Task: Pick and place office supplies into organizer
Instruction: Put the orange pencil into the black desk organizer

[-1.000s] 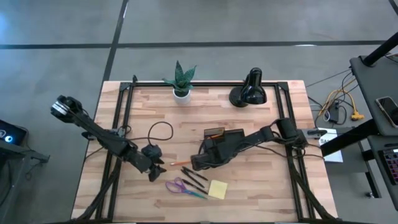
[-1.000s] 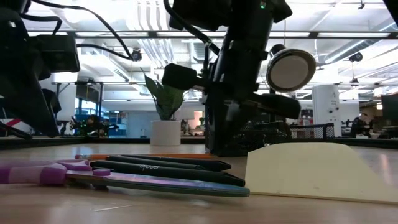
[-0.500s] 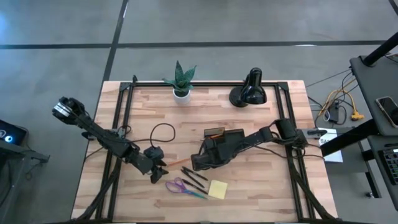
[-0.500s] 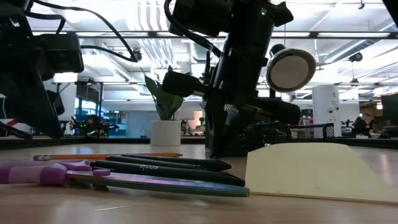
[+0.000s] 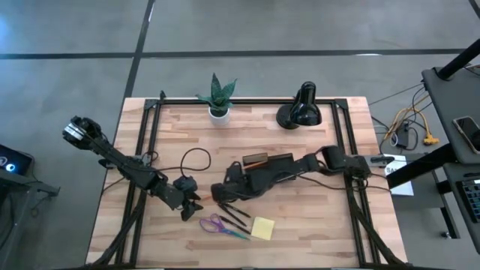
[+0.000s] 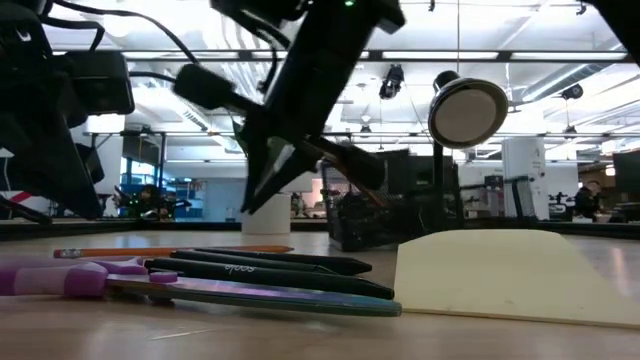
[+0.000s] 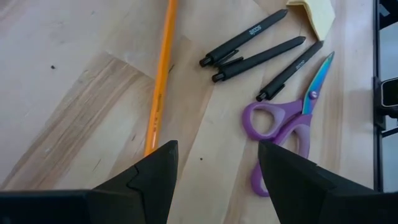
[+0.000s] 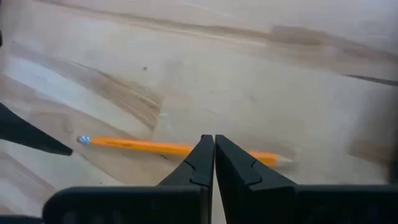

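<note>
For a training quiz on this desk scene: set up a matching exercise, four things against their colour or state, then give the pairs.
Things:
1. scissors
2. pencil
3. left claw
4. right claw

Descriptions:
A. fingers pressed together
B. orange, lying loose on the wood
C. fingers spread apart
D. purple handles, rainbow blades

Pairs: 1-D, 2-B, 3-C, 4-A
</note>
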You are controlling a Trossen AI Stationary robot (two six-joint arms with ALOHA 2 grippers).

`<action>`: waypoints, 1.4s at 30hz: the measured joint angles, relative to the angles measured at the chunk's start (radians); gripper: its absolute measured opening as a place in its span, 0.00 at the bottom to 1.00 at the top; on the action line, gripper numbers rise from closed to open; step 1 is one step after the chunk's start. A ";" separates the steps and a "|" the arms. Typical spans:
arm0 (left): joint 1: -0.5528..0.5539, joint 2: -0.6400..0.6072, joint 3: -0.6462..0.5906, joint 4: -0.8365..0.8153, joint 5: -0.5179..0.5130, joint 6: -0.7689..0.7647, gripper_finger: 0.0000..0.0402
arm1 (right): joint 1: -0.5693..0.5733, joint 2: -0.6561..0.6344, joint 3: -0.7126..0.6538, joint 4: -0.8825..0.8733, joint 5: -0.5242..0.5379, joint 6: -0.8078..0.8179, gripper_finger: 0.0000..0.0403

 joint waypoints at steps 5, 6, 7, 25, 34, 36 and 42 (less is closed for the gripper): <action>-0.001 -0.001 0.000 0.002 0.009 -0.002 0.51 | 0.003 0.048 0.109 -0.174 0.028 -0.017 0.02; -0.001 -0.001 0.000 0.002 0.009 -0.002 0.51 | 0.004 0.048 0.128 -0.218 0.042 -0.016 0.02; -0.001 -0.001 0.000 0.002 0.010 -0.002 0.51 | 0.004 0.048 0.147 -0.261 0.052 -0.017 0.02; 0.000 -0.002 0.000 0.003 0.009 0.003 0.51 | -0.012 0.043 0.303 -0.554 0.080 -0.616 0.02; -0.010 -0.002 0.000 0.012 0.007 0.003 0.51 | 0.009 0.077 0.300 -0.314 -0.087 -1.391 0.02; -0.023 -0.002 -0.002 0.012 0.006 0.004 0.51 | 0.025 0.094 0.299 -0.346 -0.090 -1.473 0.02; -0.061 0.012 -0.006 0.012 -0.005 0.004 0.51 | 0.048 0.110 0.258 -0.371 -0.021 -1.519 0.02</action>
